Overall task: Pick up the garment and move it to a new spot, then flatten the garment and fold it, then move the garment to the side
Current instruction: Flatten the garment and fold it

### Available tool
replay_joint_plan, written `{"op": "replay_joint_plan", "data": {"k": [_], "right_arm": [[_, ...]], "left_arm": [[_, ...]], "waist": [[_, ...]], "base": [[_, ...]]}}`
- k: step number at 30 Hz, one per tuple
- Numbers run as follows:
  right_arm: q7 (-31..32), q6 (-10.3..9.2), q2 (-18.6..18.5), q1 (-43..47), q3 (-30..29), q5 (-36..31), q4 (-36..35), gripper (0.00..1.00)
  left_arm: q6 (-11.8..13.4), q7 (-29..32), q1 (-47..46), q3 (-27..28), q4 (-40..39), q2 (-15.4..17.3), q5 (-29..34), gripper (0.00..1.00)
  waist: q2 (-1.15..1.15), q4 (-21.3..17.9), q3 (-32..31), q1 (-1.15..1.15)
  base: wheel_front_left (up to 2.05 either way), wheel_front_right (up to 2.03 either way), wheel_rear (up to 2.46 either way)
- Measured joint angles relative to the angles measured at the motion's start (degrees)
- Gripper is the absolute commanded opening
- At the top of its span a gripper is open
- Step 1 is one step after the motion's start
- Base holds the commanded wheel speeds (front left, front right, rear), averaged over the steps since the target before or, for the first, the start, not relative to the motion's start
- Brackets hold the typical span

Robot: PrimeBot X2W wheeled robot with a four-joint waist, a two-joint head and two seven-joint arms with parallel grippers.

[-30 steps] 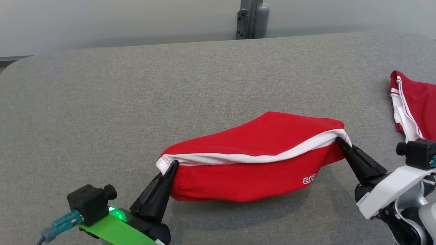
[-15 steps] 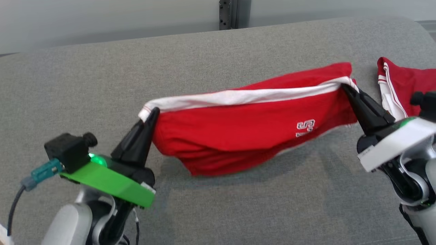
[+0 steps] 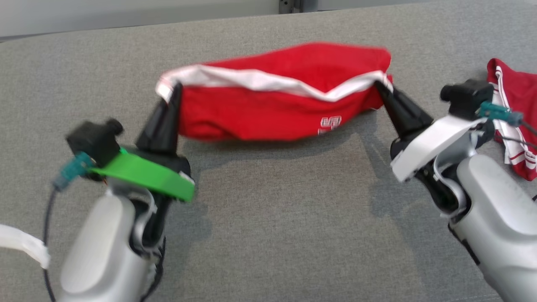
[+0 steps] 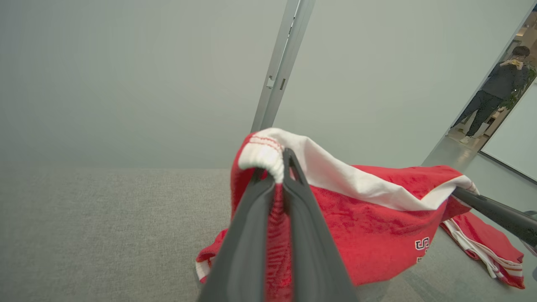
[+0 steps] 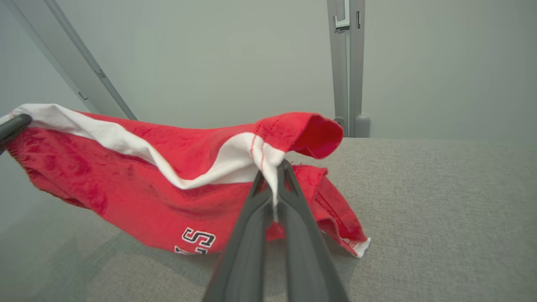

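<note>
The garment (image 3: 268, 100) is a pair of red shorts with a white side stripe and a small white logo, held up by both ends of the stripe above the grey table. My left gripper (image 3: 175, 88) is shut on the stripe's left end, my right gripper (image 3: 379, 86) on its right end. In the left wrist view the garment (image 4: 377, 218) hangs from the left gripper (image 4: 280, 161), its lower edge touching the table. In the right wrist view the right gripper (image 5: 273, 167) pinches the white band, and the garment (image 5: 138, 184) sags between the two grips.
A second red garment with white stripes (image 3: 514, 121) lies at the table's right side, partly behind my right arm. The grey fabric table (image 3: 272, 218) spreads wide below. A metal post (image 5: 346, 63) stands behind the far edge. A person (image 4: 493, 92) stands far off in a doorway.
Both grippers have carried the garment toward the table's far side. The side stripe, nearly taut half a second ago, now sags. The head camera has tilted down.
</note>
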Motion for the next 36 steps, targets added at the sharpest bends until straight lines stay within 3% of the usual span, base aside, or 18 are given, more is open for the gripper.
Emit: {"op": "replay_joint_plan", "data": {"k": [5,13,15,17,18,20,28,36], "right_arm": [[-2.7,0.00,-0.9,4.5,5.4,3.5,5.2,0.00],[-3.2,0.00,-5.0,10.2,10.1,9.7,6.2,0.00],[-3.1,0.00,-5.9,10.7,10.8,10.5,6.4,0.15],[-3.4,0.00,-6.2,11.1,11.0,11.1,6.5,0.39],[-3.6,0.00,-6.5,11.3,11.1,11.3,6.5,0.46],[-3.8,0.00,-7.0,11.7,11.1,11.8,6.5,1.00],[-4.9,0.00,-9.5,14.7,10.4,11.7,5.1,1.00],[-6.7,0.00,-10.1,21.9,6.0,9.2,3.6,1.00]], "left_arm": [[-0.1,-3.3,6.4,-3.8,5.6,-0.9,-0.9,0.00],[-0.4,-4.9,15.4,-6.8,5.3,-0.9,-3.0,0.00],[-0.4,-5.0,16.8,-6.8,4.6,-0.9,-3.5,0.00],[-0.3,-5.2,17.7,-6.5,3.8,-0.7,-3.6,0.00],[-0.3,-5.3,18.1,-6.4,3.3,-0.6,-3.9,0.00],[0.0,-5.0,18.8,-6.4,2.1,-0.3,-4.5,0.00],[1.0,-2.2,23.4,-6.2,-2.9,2.6,-5.7,0.00],[2.0,0.1,29.5,-6.3,-6.0,4.0,-8.7,0.00]], "waist": [[0.00,0.9,1.0,0.00],[0.00,1.5,0.4,0.00],[0.00,1.5,0.0,0.00],[0.00,1.5,-0.5,0.00],[0.00,1.5,-0.7,0.00],[0.00,1.5,-1.1,-0.01],[0.00,1.3,-3.5,0.00],[0.00,0.9,-6.9,0.00]], "base": [[0.00,0.00,0.00],[0.00,0.00,0.00],[0.00,0.00,0.00],[0.00,0.00,0.00],[0.00,0.00,0.00],[0.00,0.00,0.00],[0.00,0.00,0.00],[0.00,0.00,0.00]]}}
